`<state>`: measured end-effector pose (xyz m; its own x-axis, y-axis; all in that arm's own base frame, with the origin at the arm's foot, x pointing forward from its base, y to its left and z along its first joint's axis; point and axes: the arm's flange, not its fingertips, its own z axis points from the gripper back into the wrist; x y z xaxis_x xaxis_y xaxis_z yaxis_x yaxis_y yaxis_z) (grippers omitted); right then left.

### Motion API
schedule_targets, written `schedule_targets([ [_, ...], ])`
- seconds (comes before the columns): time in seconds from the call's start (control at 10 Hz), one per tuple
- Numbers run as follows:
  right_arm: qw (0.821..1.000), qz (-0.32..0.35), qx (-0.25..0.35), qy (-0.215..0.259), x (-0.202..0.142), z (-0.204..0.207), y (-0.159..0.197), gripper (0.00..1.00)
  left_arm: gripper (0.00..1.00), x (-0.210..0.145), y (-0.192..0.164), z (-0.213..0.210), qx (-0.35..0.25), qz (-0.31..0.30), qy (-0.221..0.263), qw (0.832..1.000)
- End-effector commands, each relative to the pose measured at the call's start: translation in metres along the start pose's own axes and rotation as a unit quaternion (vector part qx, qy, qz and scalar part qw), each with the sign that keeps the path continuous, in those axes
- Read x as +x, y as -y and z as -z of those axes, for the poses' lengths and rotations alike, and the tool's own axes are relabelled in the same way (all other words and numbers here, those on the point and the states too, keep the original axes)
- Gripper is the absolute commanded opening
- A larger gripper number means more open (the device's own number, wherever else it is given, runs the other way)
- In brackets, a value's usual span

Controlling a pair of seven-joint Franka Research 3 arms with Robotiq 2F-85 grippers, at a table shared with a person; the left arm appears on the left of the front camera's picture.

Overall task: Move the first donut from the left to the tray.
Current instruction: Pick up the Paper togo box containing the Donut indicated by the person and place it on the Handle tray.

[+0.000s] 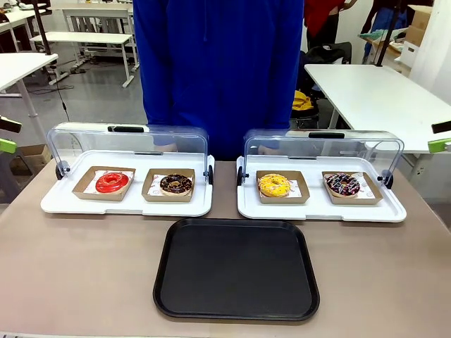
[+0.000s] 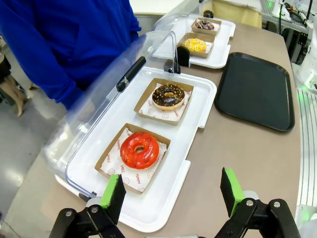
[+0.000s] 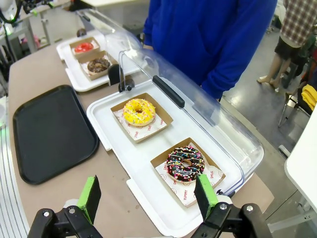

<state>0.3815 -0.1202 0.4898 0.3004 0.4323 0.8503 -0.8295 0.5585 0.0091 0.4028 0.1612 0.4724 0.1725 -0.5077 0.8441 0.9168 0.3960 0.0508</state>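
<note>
Red glazed donut, in its cardboard holder on the far-left white tray, untouched; black tray at near centre bare; left claw and right claw both spread apart, empty; whole move remains.

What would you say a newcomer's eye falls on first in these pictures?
Probably the glossy red donut in its cardboard holder, at the left end of the left white tray, its clear lid raised. Then the large black tray at the near middle of the table, and the person in blue standing across it.
</note>
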Motion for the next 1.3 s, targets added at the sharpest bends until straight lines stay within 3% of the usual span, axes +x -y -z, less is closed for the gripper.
schedule_targets([
  [0.0, 1.0, -0.013, -0.001, 0.014, 0.0009, 0.0019, 0.0044, 1.0, 1.0, -0.0003, -0.0001, -0.0002, -0.003, 0.003, 0.008, 1.0],
  [1.2, 1.0, -0.013, -0.001, 0.014, 0.0009, 0.0019, 0.0044, 1.0, 1.0, -0.0003, -0.0001, -0.0002, -0.003, 0.003, 0.008, 1.0],
])
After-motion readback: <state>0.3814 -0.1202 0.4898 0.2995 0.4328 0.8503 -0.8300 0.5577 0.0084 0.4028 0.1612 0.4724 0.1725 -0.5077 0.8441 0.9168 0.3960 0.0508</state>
